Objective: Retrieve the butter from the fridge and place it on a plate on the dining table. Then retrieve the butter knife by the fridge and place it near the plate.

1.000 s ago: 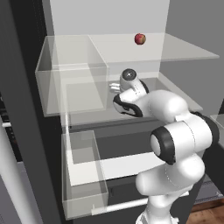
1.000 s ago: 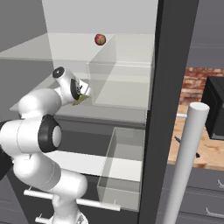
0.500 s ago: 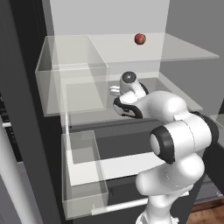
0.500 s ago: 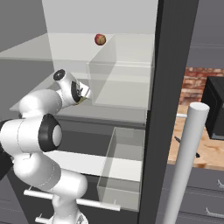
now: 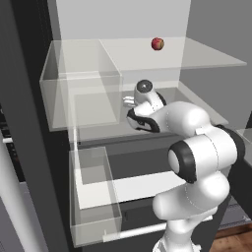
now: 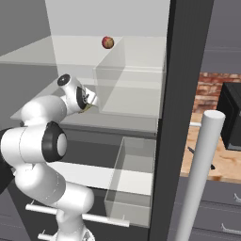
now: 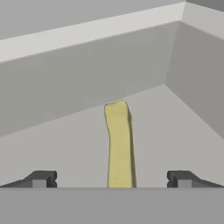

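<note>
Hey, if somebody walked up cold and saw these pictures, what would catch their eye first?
Probably the white arm reaching deep into the open fridge, its open gripper straddling the yellowish butter, which lies on the shelf floor between the fingertips. Next, the small red apple sitting alone on the clear shelf above. In the right base view, a dark knife lies on the wood counter beside the fridge.

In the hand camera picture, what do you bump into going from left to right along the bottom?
Left fingertip → the butter standing between the open jaws → right fingertip.
</note>
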Tool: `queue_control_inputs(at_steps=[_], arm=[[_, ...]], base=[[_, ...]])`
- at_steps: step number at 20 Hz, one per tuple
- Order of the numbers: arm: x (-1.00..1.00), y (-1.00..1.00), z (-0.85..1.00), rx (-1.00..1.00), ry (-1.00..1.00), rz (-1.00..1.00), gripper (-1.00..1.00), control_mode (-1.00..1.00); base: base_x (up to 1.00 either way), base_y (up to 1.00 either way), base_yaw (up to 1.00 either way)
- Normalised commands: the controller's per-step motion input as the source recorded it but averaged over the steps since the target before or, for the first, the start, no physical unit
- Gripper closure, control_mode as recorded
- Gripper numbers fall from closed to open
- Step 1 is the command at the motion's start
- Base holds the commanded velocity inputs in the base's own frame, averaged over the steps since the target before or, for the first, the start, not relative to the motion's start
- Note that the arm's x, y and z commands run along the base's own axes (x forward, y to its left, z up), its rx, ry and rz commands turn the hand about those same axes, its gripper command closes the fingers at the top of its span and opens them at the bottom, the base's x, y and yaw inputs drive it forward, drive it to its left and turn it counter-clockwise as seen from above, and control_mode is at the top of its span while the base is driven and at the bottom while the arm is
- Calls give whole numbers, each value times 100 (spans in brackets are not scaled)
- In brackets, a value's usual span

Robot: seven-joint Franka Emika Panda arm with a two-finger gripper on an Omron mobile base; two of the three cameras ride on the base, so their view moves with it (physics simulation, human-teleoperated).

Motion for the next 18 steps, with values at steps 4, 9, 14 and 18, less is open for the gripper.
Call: queue_control_inputs(at_steps=[4,9,14,18], arm=[[0,0,-16,0,3,0,-100,-100],[0,0,-16,0,3,0,100,-100],[0,0,-12,0,1,0,100,-100],[0,0,-3,0,0,0,100,-100]], base=[[0,0,0],[0,0,0],[0,0,0],[0,0,0]])
